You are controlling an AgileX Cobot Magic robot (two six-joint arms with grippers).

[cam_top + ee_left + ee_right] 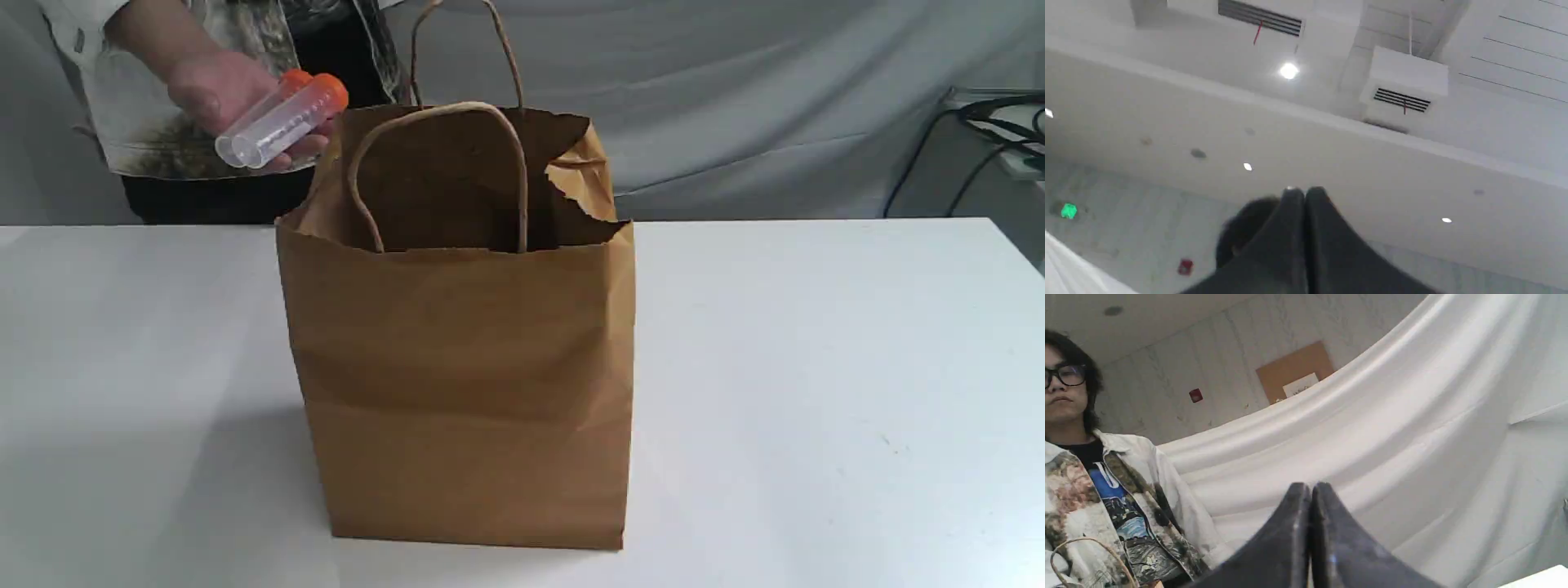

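Both my pairs of jaws are pressed together on nothing. My left jaws tilt upward, which is why past their tips I see the ceiling lamps [1289, 70], the air vents [1401, 100] and a dark-haired head just behind them. My right jaws also tilt up, toward the white drape [1380, 428] and the person in glasses [1069, 396]. Neither arm shows in the exterior view, so I judge both pairs sit well back from the bench [816, 367].

The brown paper bag [461, 392] is the thing nearest my jaws, though well apart from both. It stands upright on its flat base on the bench, and its stiff creased walls keep the mouth gaping. One twisted-paper handle [441, 163] arches over that mouth, and a loop of handle [1086, 555] shows off to the side of my right jaws, not between them.

Further from my jaws, beyond the bag's rim, a person's hand [216, 90] holds two clear tubes with orange caps [277, 122] side by side, resting on the open palm, caps toward the bag
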